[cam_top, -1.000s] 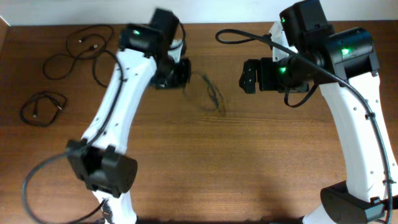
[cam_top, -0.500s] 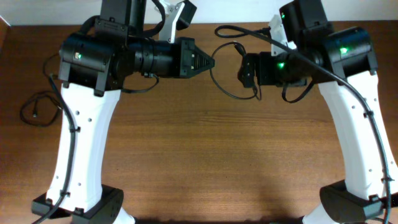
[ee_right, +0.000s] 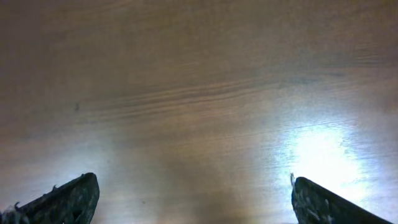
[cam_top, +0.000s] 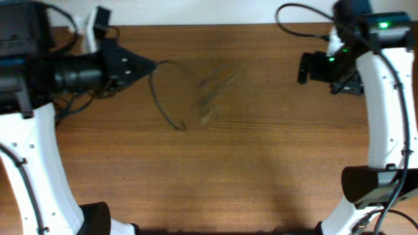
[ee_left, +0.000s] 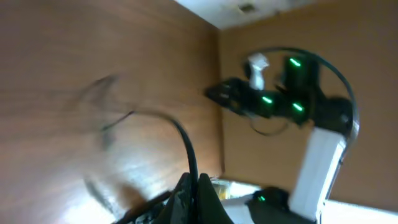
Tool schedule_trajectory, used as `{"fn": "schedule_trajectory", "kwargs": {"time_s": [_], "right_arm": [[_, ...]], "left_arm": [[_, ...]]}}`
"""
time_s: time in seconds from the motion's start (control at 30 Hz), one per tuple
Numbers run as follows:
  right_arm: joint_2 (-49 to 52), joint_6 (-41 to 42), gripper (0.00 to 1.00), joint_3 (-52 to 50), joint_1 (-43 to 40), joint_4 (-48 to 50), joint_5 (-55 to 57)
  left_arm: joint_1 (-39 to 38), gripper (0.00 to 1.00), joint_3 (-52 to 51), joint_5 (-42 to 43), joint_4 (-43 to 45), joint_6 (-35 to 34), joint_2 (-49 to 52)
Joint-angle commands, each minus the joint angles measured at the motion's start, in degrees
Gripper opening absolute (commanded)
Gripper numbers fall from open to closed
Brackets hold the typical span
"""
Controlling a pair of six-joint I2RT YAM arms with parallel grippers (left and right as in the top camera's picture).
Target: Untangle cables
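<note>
One thin black cable (cam_top: 164, 111) hangs in a loop from my left gripper (cam_top: 154, 65), which points right over the table's far left part. Its far part (cam_top: 210, 96) is a motion-blurred smear above the wood. In the left wrist view the left gripper (ee_left: 193, 182) is shut on this cable (ee_left: 180, 134), which arcs up and away from the fingertips. My right gripper (cam_top: 302, 68) hovers at the far right, well apart from the cable. In its own view the right gripper (ee_right: 194, 182) stands wide open with only bare wood between the fingers (ee_right: 69, 198).
The brown wooden table (cam_top: 261, 163) fills the view, with its back edge against a white wall. The left arm's body (cam_top: 39, 72) covers the table's far left corner. The right arm's white link (cam_top: 385, 111) stands along the right edge.
The left gripper has swung back to the left with the cable, which swings and blurs beneath it. The right gripper has drawn away to the right, staying open.
</note>
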Motion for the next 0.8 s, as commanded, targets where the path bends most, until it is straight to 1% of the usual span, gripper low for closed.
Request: {"fn": "schedule_trajectory", "kwargs": {"time_s": [0.0,0.03,0.13,0.2,0.23,0.4,0.43,0.5,0.63,0.7,0.77], "right_arm": [[0.0,-0.46,0.98,-0.09,-3.1,-0.39,-6.4],[0.0,-0.92,0.98,-0.09,-3.58,-0.37,-8.63],[0.02,-7.21,0.98,-0.09,-3.48,-0.37,-19.67],[0.02,-10.99,0.98,-0.09,-2.51,-0.31,-27.32],[0.02,-10.99,0.98,-0.09,-1.73,-0.11,-29.18],[0.02,-10.99,0.98,-0.09,1.9,0.28,-31.74],[0.02,-10.95,0.98,-0.09,3.15,0.98,-30.97],[0.02,-10.45,0.98,-0.09,4.42,2.51,-30.71],[0.02,-7.48,0.98,-0.09,5.81,4.44,-32.7],[0.02,-7.5,0.99,-0.09,6.34,4.48,-35.71],[0.04,-7.5,0.98,-0.09,7.15,4.48,-35.58]], "left_arm": [[2.29,0.0,0.68,-3.67,-1.25,2.38,-1.31],[2.14,0.0,0.68,-3.65,-1.25,2.51,-1.31],[-0.39,0.0,0.68,-3.65,-0.9,3.39,-1.31],[-3.61,0.0,0.68,-3.61,0.42,4.0,-1.31],[-5.64,0.0,0.68,-2.78,1.7,4.0,-1.31],[-10.67,0.0,0.68,-0.81,7.43,2.8,-1.31],[-11.5,0.0,0.68,1.95,9.22,2.43,-1.31],[-12.17,0.0,0.68,4.92,10.69,2.43,-1.31],[-12.31,0.0,0.68,5.38,10.32,2.21,-1.31],[-12.33,0.0,0.68,5.35,10.21,2.23,-1.31],[-12.41,0.0,0.68,5.38,10.38,2.21,-1.29]]}}
